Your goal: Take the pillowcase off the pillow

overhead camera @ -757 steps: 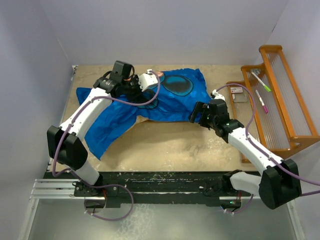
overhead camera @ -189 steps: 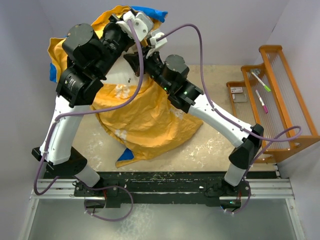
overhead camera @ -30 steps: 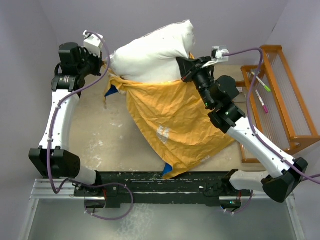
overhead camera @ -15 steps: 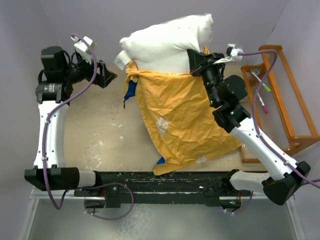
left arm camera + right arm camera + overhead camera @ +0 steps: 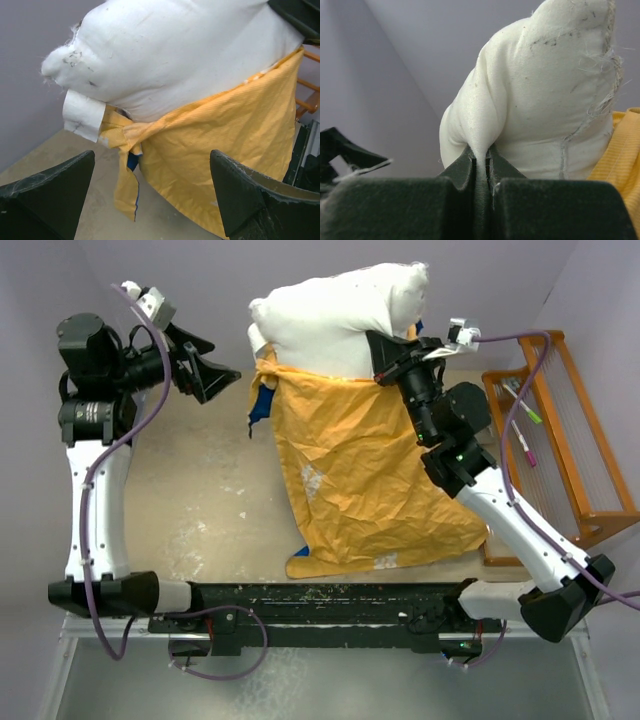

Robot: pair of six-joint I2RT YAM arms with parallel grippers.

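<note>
White arms (image 5: pixel 95 510), black joints (image 5: pixel 85 340), dark left gripper (image 5: pixel 225 358) (purple cables (image 5: pixel 130 430)).

Pale lavender-grey walls (image 5: pixel 300 260) fill the top and both sides of the overhead view. The tan tabletop (image 5: pixel 200 500) is flecked with white crumbs under even light. At the right edge stands an orange wooden rack (image 5: pixel 565 455) holding a green-tipped pen (image 5: pixel 521 400) and a pink-tipped pen (image 5: pixel 524 443). A black rail (image 5: pixel 330 602) crosses the bottom.

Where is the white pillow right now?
In the top view the pillow is raised at the far middle of the table, pinched by the right gripper, its lower edge tucked in the orange pillowcase hanging below.
</note>
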